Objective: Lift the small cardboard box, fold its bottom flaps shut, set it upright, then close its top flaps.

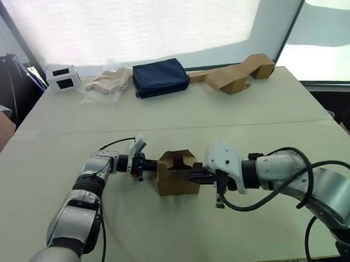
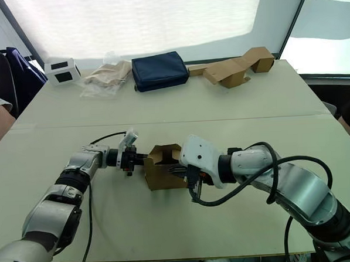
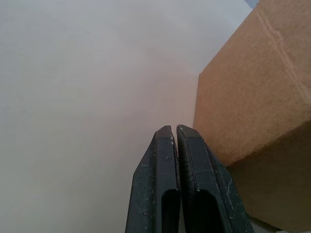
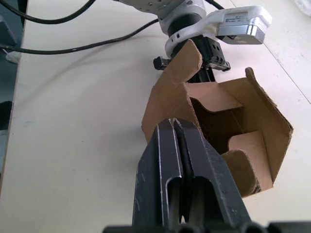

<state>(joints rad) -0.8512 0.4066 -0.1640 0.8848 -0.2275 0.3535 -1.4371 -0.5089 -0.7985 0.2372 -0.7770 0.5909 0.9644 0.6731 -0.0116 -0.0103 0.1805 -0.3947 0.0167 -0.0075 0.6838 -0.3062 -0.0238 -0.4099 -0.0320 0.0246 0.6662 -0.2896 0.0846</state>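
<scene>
1. Left gripper (image 1: 148, 165): black fingers (image 3: 167, 165) pressed together with nothing between them. Tips sit against the left side wall of the small cardboard box (image 1: 176, 176), coming in from its 9 o'clock.
2. Small cardboard box: rests on the table (image 1: 180, 116) well back from the front edge, between the two grippers. Open top faces up; the top flaps (image 4: 228, 116) stand partly raised, with two inner flaps folded down inside the opening.
3. Right gripper (image 1: 192, 176): fingers closed flat against each other, gripping nothing. Tips hover above the right front of the box, arriving from its 3 o'clock.
4. Far edge of table, 11 o'clock from the box: white box with dark windows (image 1: 63, 77), then a crumpled plastic bag (image 1: 106, 84).
5. At 12 o'clock: navy pouch (image 1: 160, 77).
6. At 1 o'clock: larger tan cardboard pieces (image 1: 238, 75).
</scene>
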